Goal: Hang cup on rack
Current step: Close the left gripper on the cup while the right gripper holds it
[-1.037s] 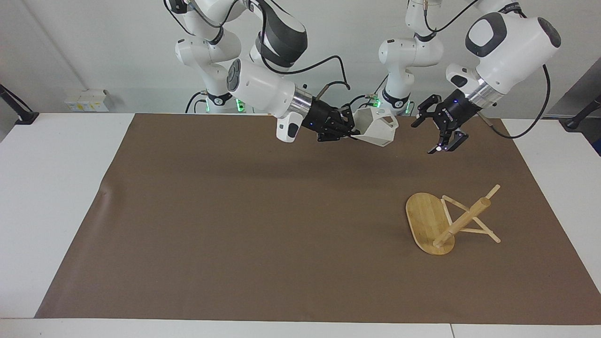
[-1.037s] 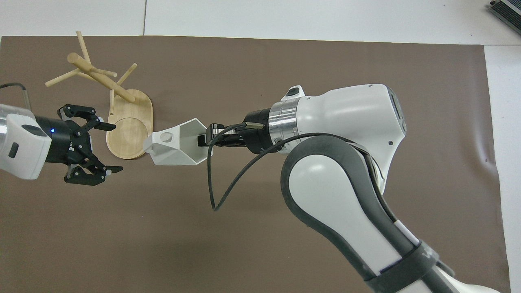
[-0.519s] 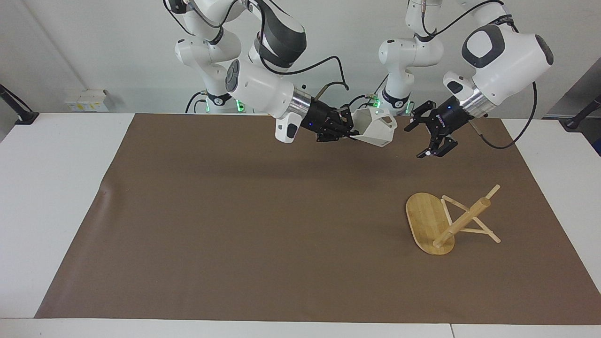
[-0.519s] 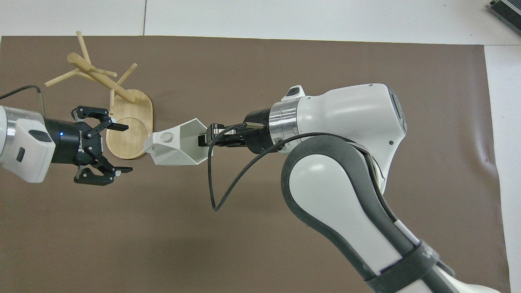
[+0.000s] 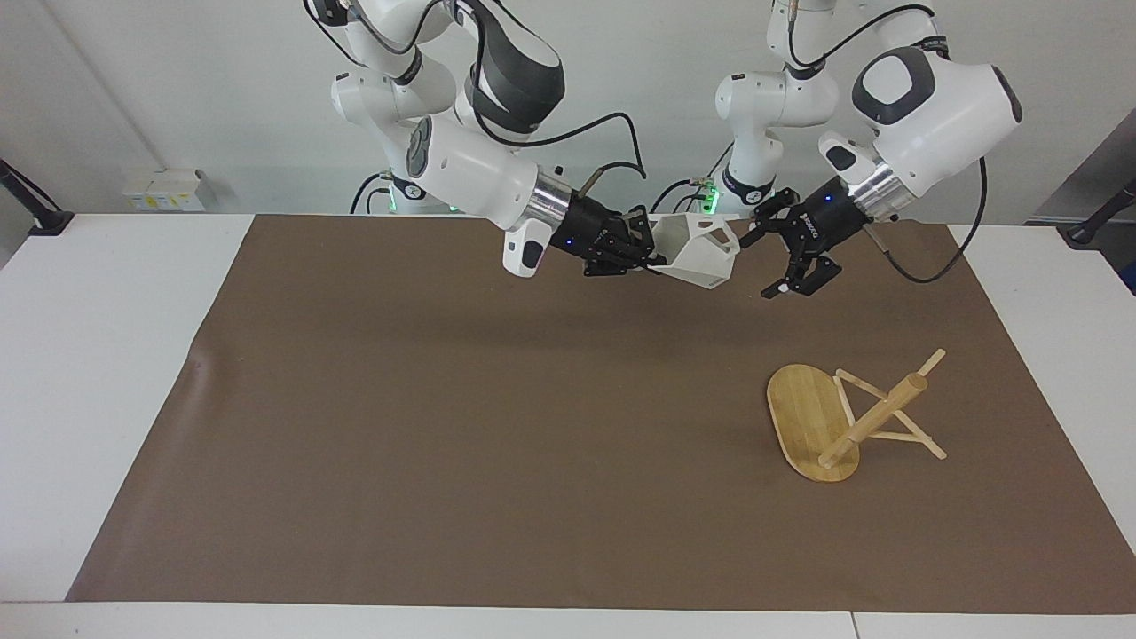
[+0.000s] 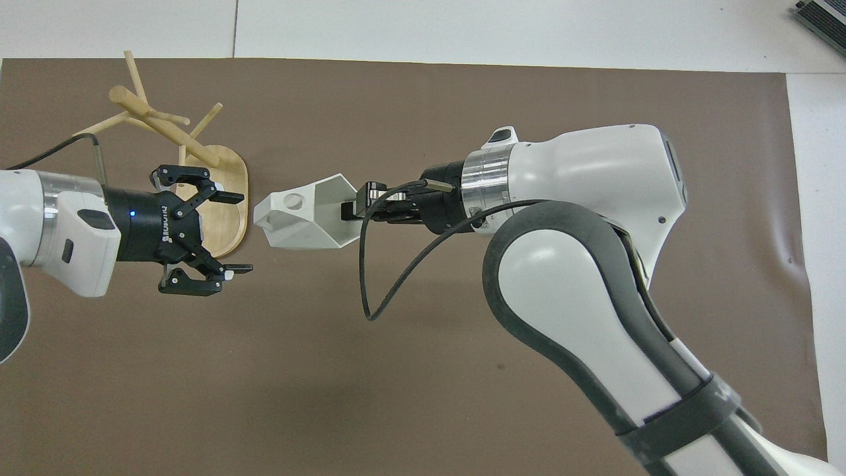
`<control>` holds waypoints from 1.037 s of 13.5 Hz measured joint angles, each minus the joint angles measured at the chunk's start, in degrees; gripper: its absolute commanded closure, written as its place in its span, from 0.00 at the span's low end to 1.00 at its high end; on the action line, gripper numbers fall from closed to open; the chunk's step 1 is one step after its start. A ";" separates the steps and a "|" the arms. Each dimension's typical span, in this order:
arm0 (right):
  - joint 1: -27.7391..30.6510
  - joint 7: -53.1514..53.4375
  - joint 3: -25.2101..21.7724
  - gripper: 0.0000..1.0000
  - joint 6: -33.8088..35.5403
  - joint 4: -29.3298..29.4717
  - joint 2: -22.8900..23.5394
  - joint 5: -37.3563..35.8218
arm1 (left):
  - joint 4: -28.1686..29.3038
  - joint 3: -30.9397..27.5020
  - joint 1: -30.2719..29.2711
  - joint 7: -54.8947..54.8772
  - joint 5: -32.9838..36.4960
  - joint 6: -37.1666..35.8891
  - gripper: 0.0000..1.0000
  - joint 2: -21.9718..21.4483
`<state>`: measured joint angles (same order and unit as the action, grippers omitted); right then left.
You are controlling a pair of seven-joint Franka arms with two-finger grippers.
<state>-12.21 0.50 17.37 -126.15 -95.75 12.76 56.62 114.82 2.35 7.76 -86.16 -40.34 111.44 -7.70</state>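
The white faceted cup [image 5: 697, 248] hangs in the air on its side, held at its rim by my right gripper [image 5: 652, 253], which is shut on it. Its holed handle [image 6: 291, 200] points toward my left gripper [image 5: 761, 264]. The left gripper is open and empty, level with the cup, a small gap from the handle. In the overhead view the cup [image 6: 304, 218] lies between the right gripper [image 6: 353, 211] and the left gripper [image 6: 244, 231]. The bamboo rack [image 5: 874, 417] stands on the mat toward the left arm's end, its oval base [image 6: 232, 175] partly covered by the left gripper.
A brown mat [image 5: 444, 426] covers most of the white table [image 5: 106, 373]. The rack's thin pegs [image 6: 135, 76] stick out from the post, away from the robots. A black cable [image 6: 370, 277] loops below the right wrist.
The left gripper has moved in toward the cup's handle, still open. The right gripper has drawn the cup a little toward the right arm's end of the table.
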 measured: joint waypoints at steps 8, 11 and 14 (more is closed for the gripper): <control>-0.12 0.00 0.09 1.00 0.00 0.09 0.00 0.42 | 1.51 0.15 3.77 1.98 -3.54 5.51 0.00 -0.18; -0.09 0.00 0.07 1.00 0.00 0.17 0.00 0.53 | 1.82 0.29 5.22 2.45 -4.38 8.11 0.00 -0.20; 0.14 0.00 0.01 1.00 0.00 0.30 -0.04 0.63 | 1.91 0.34 6.53 2.78 -5.70 9.97 0.00 -0.21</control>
<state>-12.08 0.50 17.38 -126.15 -95.45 12.71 57.25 116.73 2.70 14.29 -83.38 -46.04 121.42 -7.90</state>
